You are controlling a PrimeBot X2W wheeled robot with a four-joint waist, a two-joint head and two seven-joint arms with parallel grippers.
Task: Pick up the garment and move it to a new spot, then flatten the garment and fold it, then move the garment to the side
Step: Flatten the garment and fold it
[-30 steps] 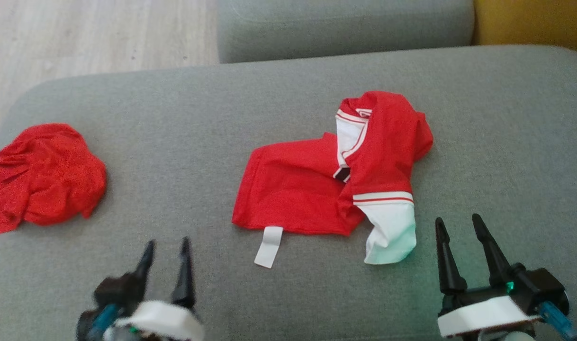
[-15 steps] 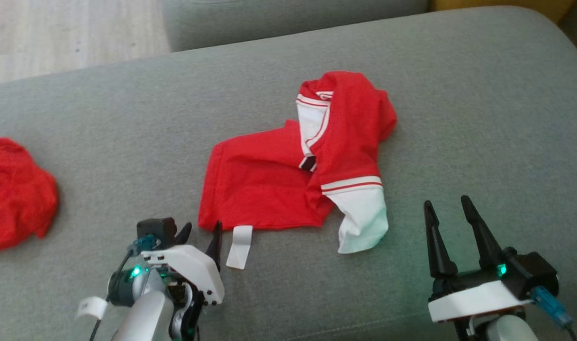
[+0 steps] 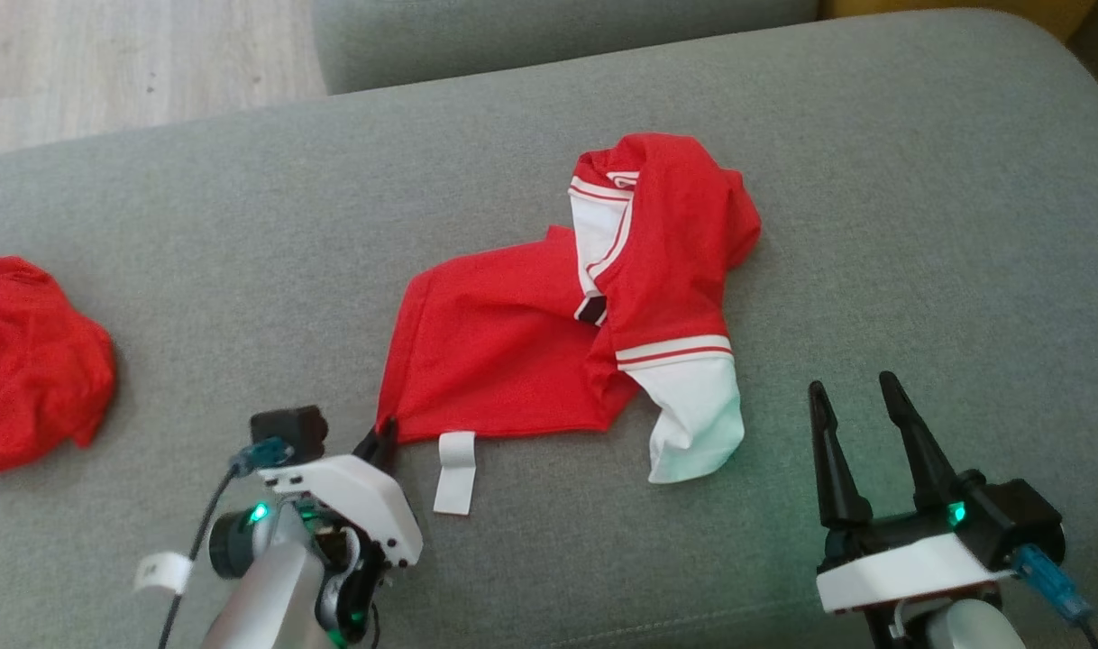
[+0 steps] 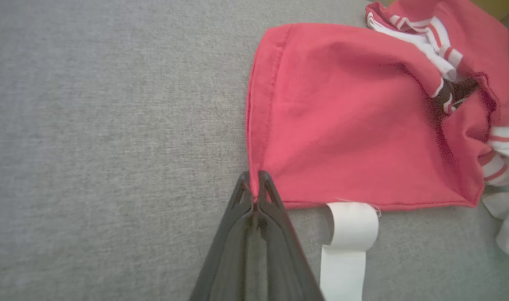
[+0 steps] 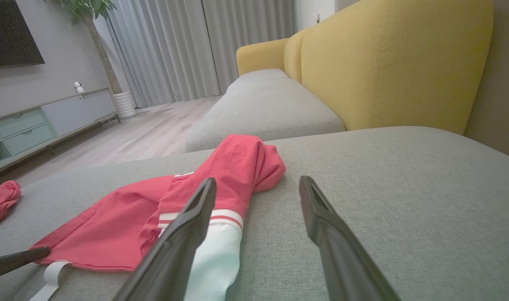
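The garment is a red top with white striped sleeves, lying rumpled in the middle of the grey sofa cushion; its red panel shows close up in the left wrist view, and it lies ahead and to the left in the right wrist view. A white label sticks out from its near hem. My left gripper is shut on the garment's near left corner. My right gripper stands open to the right of the white sleeve, with nothing between its fingers.
A second red cloth lies bunched at the cushion's left end. Another grey cushion sits behind, with wood floor at the far left. A yellow backrest rises along the right side.
My left gripper has reached forward to the garment's near left corner and shut on it. The camera shifted, so the scene slid left. The right gripper has stayed open.
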